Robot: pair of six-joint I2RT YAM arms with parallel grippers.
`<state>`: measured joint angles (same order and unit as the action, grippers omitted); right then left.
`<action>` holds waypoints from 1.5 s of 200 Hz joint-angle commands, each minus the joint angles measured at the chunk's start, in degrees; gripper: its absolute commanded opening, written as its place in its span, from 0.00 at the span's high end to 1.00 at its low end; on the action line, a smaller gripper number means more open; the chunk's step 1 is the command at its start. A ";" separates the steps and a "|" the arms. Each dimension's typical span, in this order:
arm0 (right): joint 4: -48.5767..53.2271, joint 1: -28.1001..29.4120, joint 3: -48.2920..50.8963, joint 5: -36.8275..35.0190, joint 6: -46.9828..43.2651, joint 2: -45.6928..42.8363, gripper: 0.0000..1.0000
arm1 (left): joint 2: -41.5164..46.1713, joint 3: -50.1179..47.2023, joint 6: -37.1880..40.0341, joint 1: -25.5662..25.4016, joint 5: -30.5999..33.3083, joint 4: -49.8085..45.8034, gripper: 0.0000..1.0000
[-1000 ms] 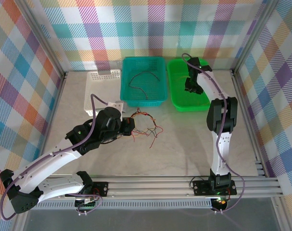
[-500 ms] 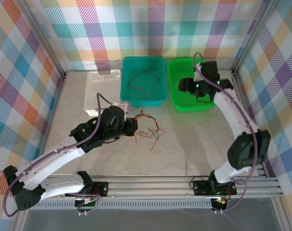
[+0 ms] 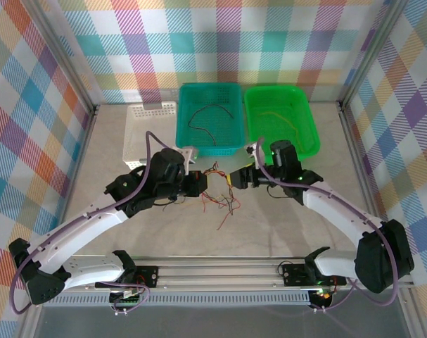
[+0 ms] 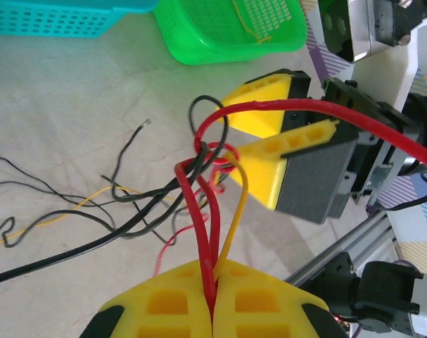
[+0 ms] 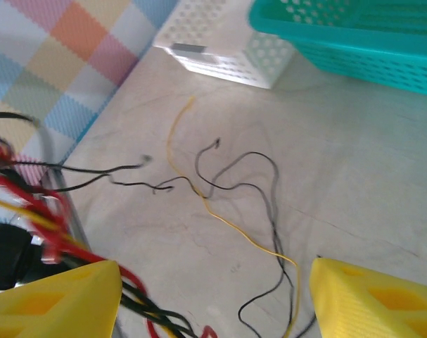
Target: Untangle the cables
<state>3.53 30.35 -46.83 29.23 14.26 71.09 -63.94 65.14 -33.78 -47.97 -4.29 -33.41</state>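
**Two tools meeting over the tangle**

A pale marbled table (image 3: 304, 225) is sitting inside plaid walls (image 3: 199, 42). Three baskets are lining its far edge: a white basket (image 3: 144, 134) at the left, a teal basket (image 3: 181, 123) in the middle and a green basket (image 3: 310, 134) at the right. A dark cable (image 3: 207, 118) is lying loose in the teal basket, and a thin yellow cable (image 4: 250, 24) is lying in the green one.

The cables (image 3: 219, 191) are lying as a tangle of red, yellow, orange and black strands on the middle of the table. They are just on the near side of the teal basket, between the two arms.

The left tool (image 4: 213, 303) is reaching in from the left with its yellow fingers clamped shut on a red strand (image 4: 192, 211) and a yellow strand (image 4: 231, 225). Both strands are running taut from the closed tips to a small knot of red loops (image 4: 217, 158). Black strands (image 4: 93, 243) are trailing leftward from the knot across the table.

The right tool (image 4: 228, 132) is facing it from the right with its jaws standing apart and gripping nothing. Its fingertips are sitting just beside the knot, though I cannot tell whether they are touching it. In the right wrist view its yellow fingers (image 5: 55, 299) are standing wide apart at the lower corners, and loose black and yellow strands are lying on the table beyond them.
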 commanded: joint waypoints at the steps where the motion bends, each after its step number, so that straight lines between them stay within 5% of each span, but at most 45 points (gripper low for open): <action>1: -8.97 2.51 2.68 3.10 -1.70 -2.48 0.31 | -0.65 1.67 -1.36 1.09 -3.13 1.15 1.00; 101: -19.03 4.35 9.36 7.99 3.66 -2.28 0.35 | -2.56 1.48 -3.84 4.16 -9.85 4.50 1.00; 150: -24.85 4.37 11.04 11.62 8.15 -3.23 0.56 | -2.22 1.27 -3.52 4.97 -9.76 3.78 0.95; 222: -30.70 6.30 13.21 12.33 12.67 -2.43 0.47 | -2.59 0.60 -3.71 6.18 -10.25 4.93 0.93; 249: -29.88 6.48 13.08 11.61 12.09 -2.75 0.71 | -2.48 0.42 -3.75 6.55 -10.58 4.98 0.91; 267: -26.79 6.48 12.34 9.63 10.57 -3.40 0.99 | -1.95 0.42 -3.23 6.91 -10.98 4.74 0.86; 300: -22.26 6.43 11.91 2.96 9.32 -6.59 1.00 | 0.83 0.03 -1.65 7.28 -12.05 3.06 0.59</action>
<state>-20.93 36.47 -34.17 36.40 25.58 67.64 -66.13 65.49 -36.29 -41.41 -14.48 -29.91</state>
